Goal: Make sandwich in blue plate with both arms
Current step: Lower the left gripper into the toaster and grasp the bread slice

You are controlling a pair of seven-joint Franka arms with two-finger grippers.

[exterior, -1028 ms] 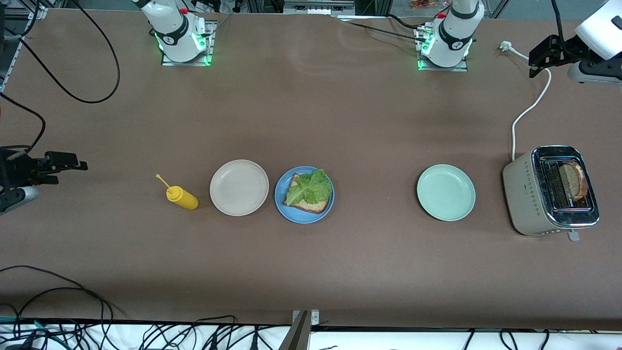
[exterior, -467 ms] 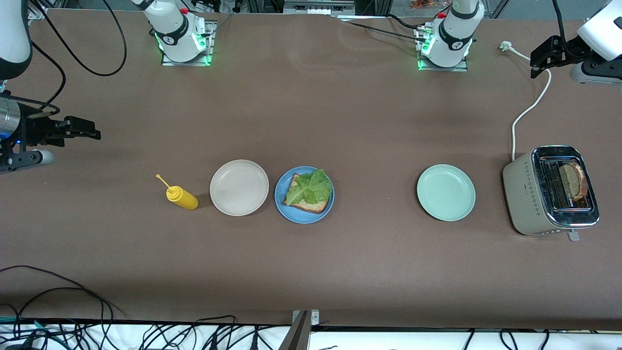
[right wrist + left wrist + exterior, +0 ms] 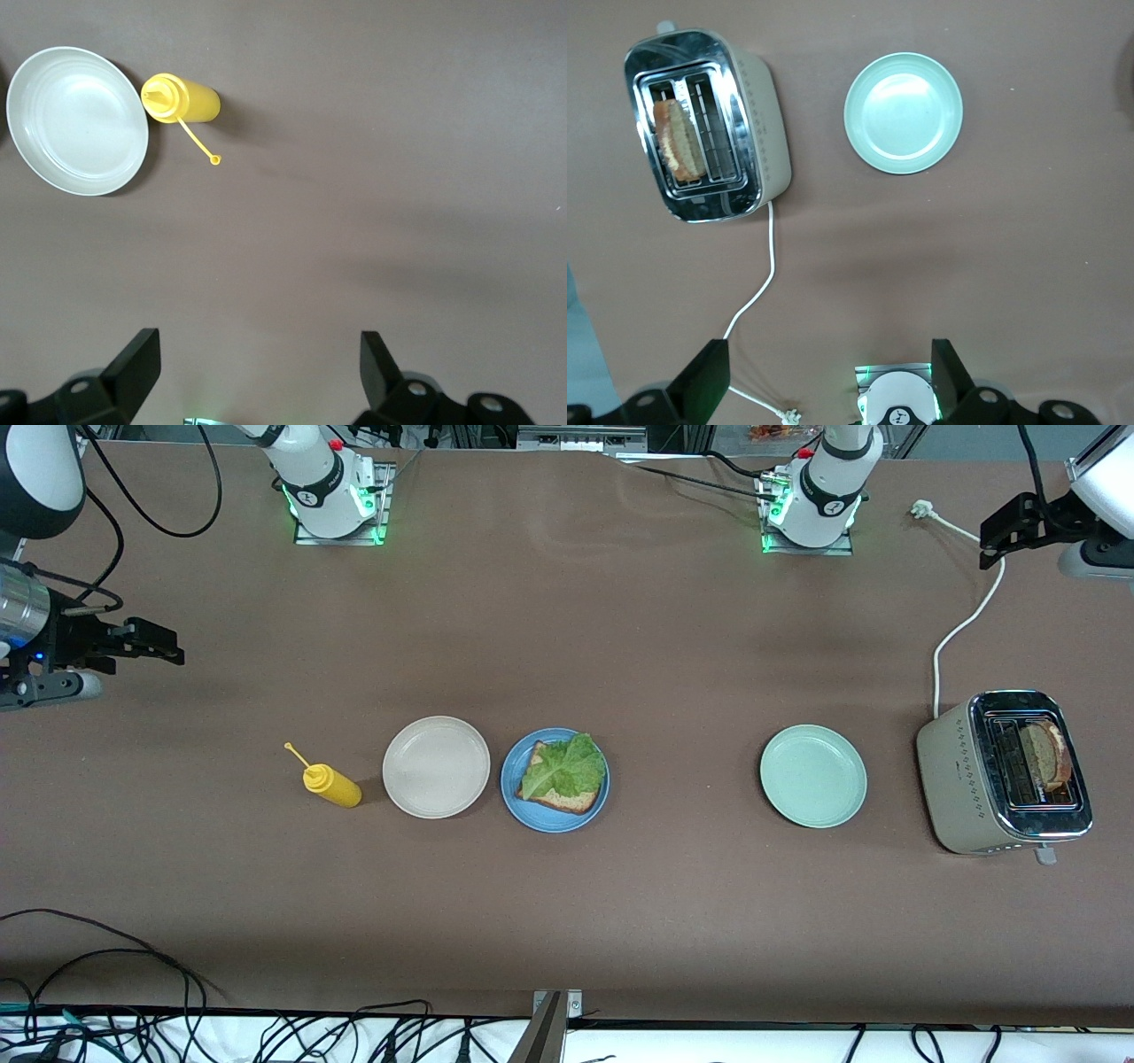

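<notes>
The right gripper (image 3: 173, 646) has been raised over bare table (image 3: 567, 921) at its arm's end, jaws spread, nothing held; the left gripper (image 3: 992, 531), likewise released, is hung above the cord (image 3: 961, 624); a chrome-topped toaster (image 3: 1001, 775) holds one bread slice (image 3: 1050, 755); on the round blue plate (image 3: 555, 780), between beige plate (image 3: 436, 766) and mint plate (image 3: 812, 775), ruffled lettuce (image 3: 564, 766) is laid on bread (image 3: 571, 802); a yellow bottle (image 3: 330, 782) lies beside the beige plate.

The bench (image 3: 620, 646) is matt brown. The toaster (image 3: 952, 779) has a glossy chrome top and matt beige sides. The blue plate (image 3: 532, 815) looks matt; the yellow bottle (image 3: 335, 785) looks like smooth plastic.
</notes>
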